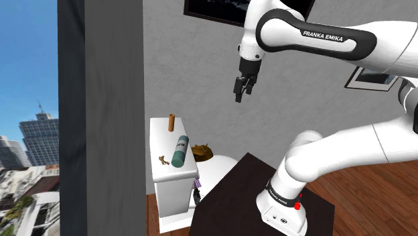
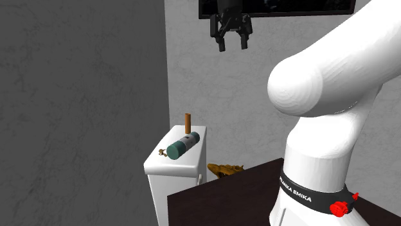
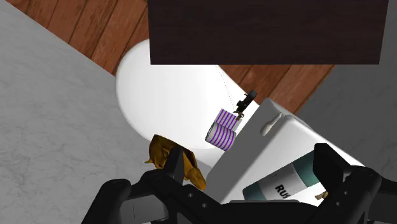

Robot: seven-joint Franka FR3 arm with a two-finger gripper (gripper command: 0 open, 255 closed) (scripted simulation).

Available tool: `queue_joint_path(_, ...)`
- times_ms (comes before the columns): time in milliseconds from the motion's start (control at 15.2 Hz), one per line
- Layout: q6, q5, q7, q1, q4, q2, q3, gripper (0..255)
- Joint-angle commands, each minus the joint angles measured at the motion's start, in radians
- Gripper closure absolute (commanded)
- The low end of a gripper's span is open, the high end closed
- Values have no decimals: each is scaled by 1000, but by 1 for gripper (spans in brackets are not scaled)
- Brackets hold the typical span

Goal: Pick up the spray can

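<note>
One spray can (image 1: 179, 151) lies flat on white tank lid (image 1: 161, 137), long axis along lid's length. Gripper (image 1: 240, 90) hangs well above, toward shoulder view's right; fingers spread, empty. Likely need: descend, straddle can crosswise.

The spray can (image 1: 179, 151) lies on its side on the toilet tank (image 1: 161, 137), an upright peg (image 1: 171, 122) between it and the wall (image 1: 201, 74). The claw (image 1: 240, 92) hangs well above them.
</note>
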Motion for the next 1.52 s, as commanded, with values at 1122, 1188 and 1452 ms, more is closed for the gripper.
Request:
queue_joint_path(1122,611,126,486,-63,-193,395,165,0)
queue_joint_path(1188,647,126,514,-68,-190,433,174,0)
queue_joint_path(1452,785,110,634,-90,-161,592,204,0)
